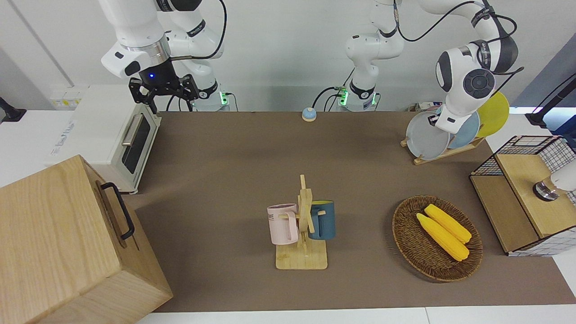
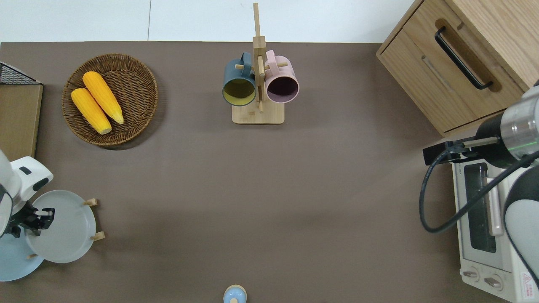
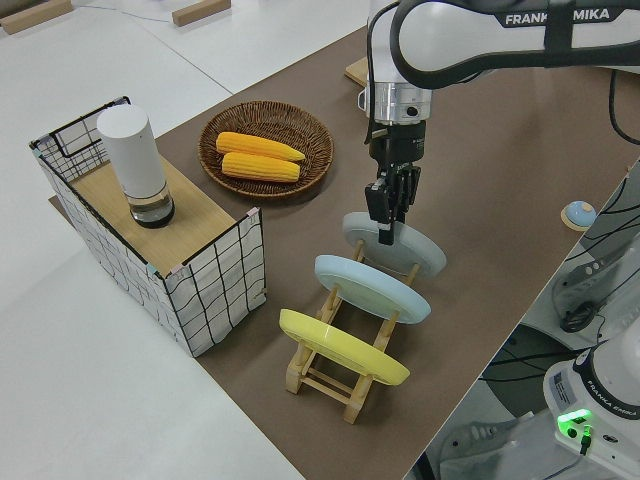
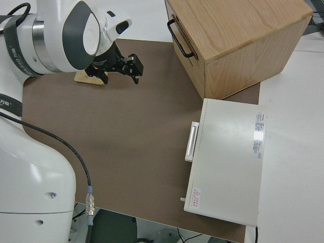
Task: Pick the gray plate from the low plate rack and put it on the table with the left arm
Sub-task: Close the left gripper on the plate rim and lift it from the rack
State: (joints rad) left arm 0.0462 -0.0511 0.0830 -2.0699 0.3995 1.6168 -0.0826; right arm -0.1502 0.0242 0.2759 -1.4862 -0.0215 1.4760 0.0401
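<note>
The gray plate (image 2: pixel 67 231) stands slanted in the end slot of the low plate rack (image 2: pixel 99 236) farthest from the robots, at the left arm's end of the table (image 2: pixel 294 189). My left gripper (image 2: pixel 44 219) is closing at the plate's upper rim, one finger on each side of it, as the left side view (image 3: pixel 386 225) shows. The plate (image 3: pixel 420 255) still rests in the rack (image 3: pixel 330 375). The light blue plate (image 3: pixel 370 290) and the yellow plate (image 3: pixel 340 350) fill the two slots nearer to the robots. My right gripper (image 1: pixel 164 92) is open and parked.
A wicker basket (image 2: pixel 143 71) with two corn cobs lies farther from the robots than the rack. A wire-sided crate (image 1: pixel 526 193) stands beside the basket at the table end. A mug tree (image 2: pixel 259 84) holds two mugs mid-table. A wooden cabinet (image 1: pixel 67 243) and toaster oven (image 1: pixel 114 135) occupy the right arm's end.
</note>
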